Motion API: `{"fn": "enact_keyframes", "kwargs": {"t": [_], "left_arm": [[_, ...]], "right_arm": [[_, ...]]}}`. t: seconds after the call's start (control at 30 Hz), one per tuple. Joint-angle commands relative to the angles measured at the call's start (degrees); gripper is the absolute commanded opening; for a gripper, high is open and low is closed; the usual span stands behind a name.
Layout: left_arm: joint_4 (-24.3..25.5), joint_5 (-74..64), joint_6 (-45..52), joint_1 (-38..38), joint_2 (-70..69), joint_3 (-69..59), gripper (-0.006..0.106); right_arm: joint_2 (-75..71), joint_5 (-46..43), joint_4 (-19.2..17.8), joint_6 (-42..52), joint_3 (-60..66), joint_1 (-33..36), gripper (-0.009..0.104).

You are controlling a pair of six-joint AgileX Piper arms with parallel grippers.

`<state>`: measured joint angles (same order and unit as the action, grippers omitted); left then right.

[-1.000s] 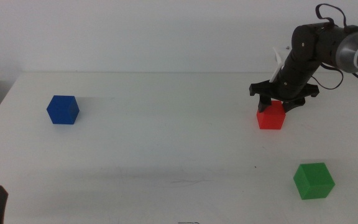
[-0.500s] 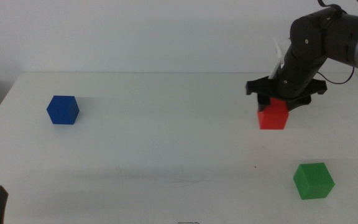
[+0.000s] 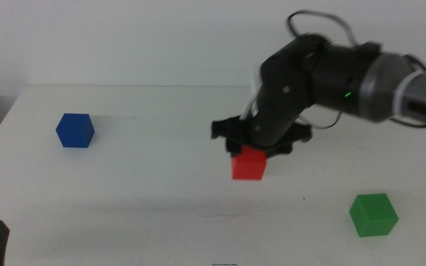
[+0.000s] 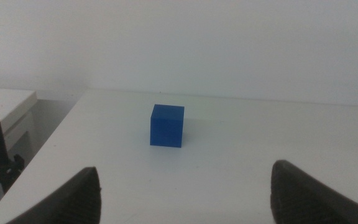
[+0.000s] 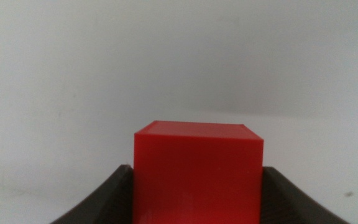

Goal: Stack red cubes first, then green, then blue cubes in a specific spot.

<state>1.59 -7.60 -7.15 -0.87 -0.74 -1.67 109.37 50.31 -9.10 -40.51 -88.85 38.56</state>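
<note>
Right end effector (image 3: 248, 157): clenched on the red cube (image 3: 248, 163), a dark jaw pressed to each side face, as the right wrist view shows; it hangs over the middle of the tabletop (image 3: 161, 185), slightly toward 3 o'clock.
Left end effector (image 4: 182, 190): released, jaws spread wide; it waits at about 8 o'clock, off the tabletop corner, facing the blue cube (image 4: 167, 125).
Red cube: appears lifted clear of the tabletop, gripped by its upper part, most of its body below the jaws.
Green cube (image 3: 373, 214): rests on the tabletop at about 4 o'clock, well apart from the red one.
Blue cube: rests at about 10 o'clock, near the far left side, well apart from both others.
Stacking spot: unmarked, so I cannot tell from the pictures where it lies.
Risk, slip: the hold takes only part of the faces; a jolt in transit could let the red cube tilt or drop.
Risk, placement: a release above the surface could let it bounce or land turned, leaving a poor base for the green cube.
Risk, position: with no marker, the base may land off the intended patch, and every later cube inherits that error.
Risk, release: jaws opening unevenly could drag the cube sideways.
Count, red cubes: one.
Count, green cubes: one.
Count, blue cubes: one.
Count, end effectors: two.
</note>
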Motion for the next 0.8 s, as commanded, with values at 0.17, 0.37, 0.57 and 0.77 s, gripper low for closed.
{"fn": "enact_keyframes", "kwargs": {"t": [0.17,0.37,0.57,0.77], "left_arm": [[-0.41,4.95,-0.18,-0.32,-1.19,0.15,0.094],[-0.41,4.95,-0.18,-0.32,-1.19,0.15,0.094],[-0.41,4.95,-0.18,-0.32,-1.19,0.15,0.094],[-0.41,4.95,-0.18,-0.32,-1.19,0.15,0.094]], "right_arm": [[-0.15,-2.08,-1.09,-4.90,-2.00,4.25,-0.001],[2.11,-3.14,-2.07,-7.69,-2.00,6.04,-0.001],[3.63,-3.82,-3.15,-9.10,-2.00,6.04,-0.001],[5.09,-4.61,-3.08,-9.26,-2.00,6.04,-0.001]]}}
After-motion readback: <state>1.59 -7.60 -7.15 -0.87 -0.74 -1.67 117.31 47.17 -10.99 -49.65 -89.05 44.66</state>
